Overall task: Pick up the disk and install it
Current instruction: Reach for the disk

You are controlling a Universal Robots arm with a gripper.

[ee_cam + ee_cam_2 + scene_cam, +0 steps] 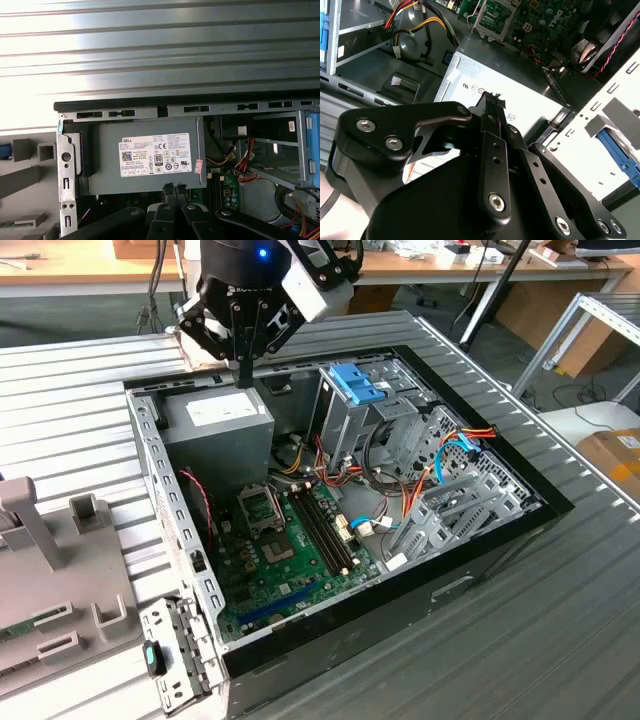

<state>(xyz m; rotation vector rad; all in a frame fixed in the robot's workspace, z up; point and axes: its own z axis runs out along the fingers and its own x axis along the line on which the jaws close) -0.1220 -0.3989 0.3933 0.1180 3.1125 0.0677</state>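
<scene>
In the exterior view the claw (243,375) is hanging over the far edge of an open computer case (500,550). Its fingers are drawn together to a point with nothing between them, just above a grey power box (220,430) bearing a white sticker. The case is lying on a ribbed metal worktop (570,640). Inside it a green circuit board (285,550) is showing next to the power box, and a blue latch (355,385) is sitting atop a metal cage toward the exterior view's right. A pale grey holder (60,570) is standing on the worktop outside the case, at the exterior view's left. In the second wrist view the claw (496,104) is pointing down at the power box (485,65) with its fingers closed and empty. A bright blue rail of the disk (620,157) is peeking out beside a grey block of the holder (615,117), beyond the slotted case wall and well apart from the claw. Red, yellow and black wires (415,20) are running through the case past the box. In the first wrist view the claw (174,188) is hovering at the edge of the power box (150,145), fingertips together, with the worktop (150,50) stretching beyond the case rim. A sliver of the disk's blue is showing at the holder (30,150), outside the case wall.
</scene>
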